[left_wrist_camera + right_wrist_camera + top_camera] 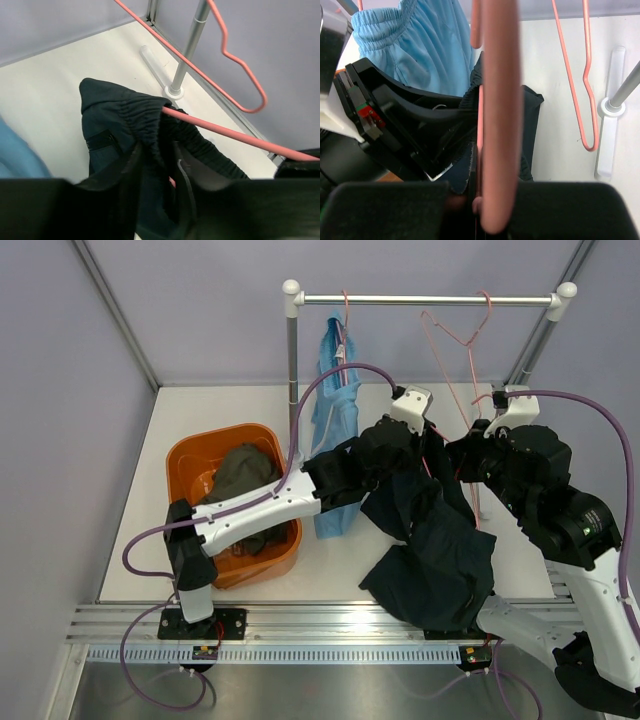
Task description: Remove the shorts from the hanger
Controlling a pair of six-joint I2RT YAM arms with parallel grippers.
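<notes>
Left jaws pinch the navy shorts (117, 112) at the waistband; right jaws clamp the pink hanger (500, 100).

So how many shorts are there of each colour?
Light blue shorts: 1
Dark navy shorts: 1
Olive green shorts: 1
Total: 3
</notes>
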